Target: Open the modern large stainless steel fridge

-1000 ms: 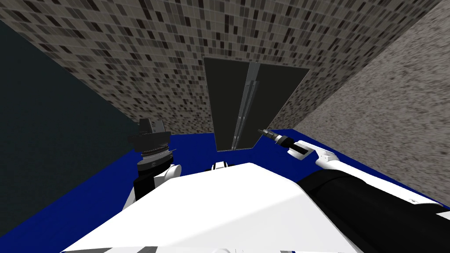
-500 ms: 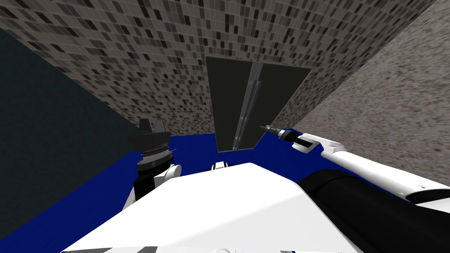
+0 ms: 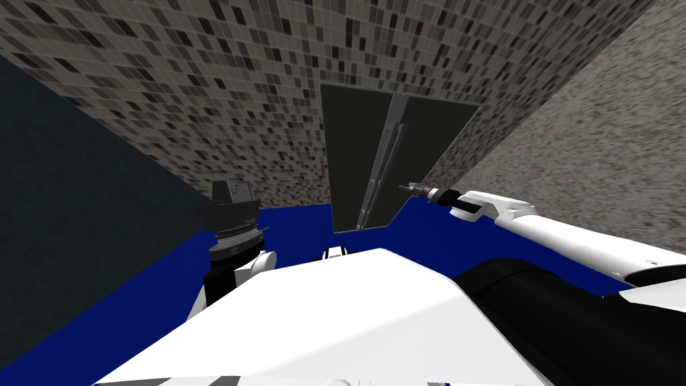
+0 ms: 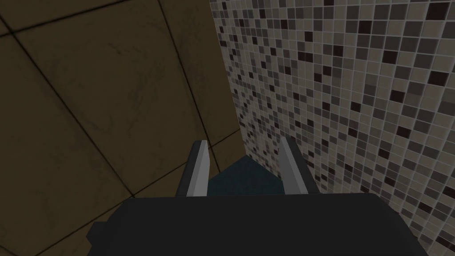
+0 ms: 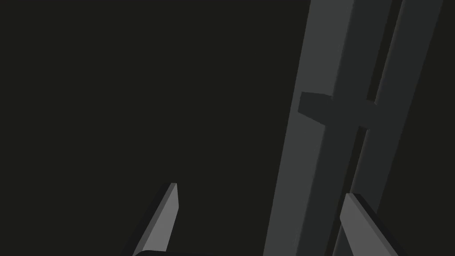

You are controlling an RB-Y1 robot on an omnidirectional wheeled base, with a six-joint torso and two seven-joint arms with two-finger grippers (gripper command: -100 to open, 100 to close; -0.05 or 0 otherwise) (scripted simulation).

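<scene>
Grey blade fingers [image 5: 166, 218] of the right gripper [image 5: 261, 189] stand wide apart and hold nothing. A long handle [image 5: 306, 169] lines up ahead of their gap, nearer one finger, and whether anything touches it cannot be told. A second handle [image 5: 397, 80] runs just beside it, across the seam between the doors. Both belong to the fridge [image 3: 355, 161], a tall dark box (drawn near black, not shiny) standing against a speckled tiled wall [image 3: 234, 87] straight ahead, on a blue floor [image 3: 134, 295]. Its doors look flush and closed, so nothing is open yet: the reach seems nearly complete, with closing on the handle and pulling left to do. The left gripper [image 4: 243, 144], off to the left, is also spread wide and empty. Count: one fridge, two doors, two handles, two grippers, two fingers each.
</scene>
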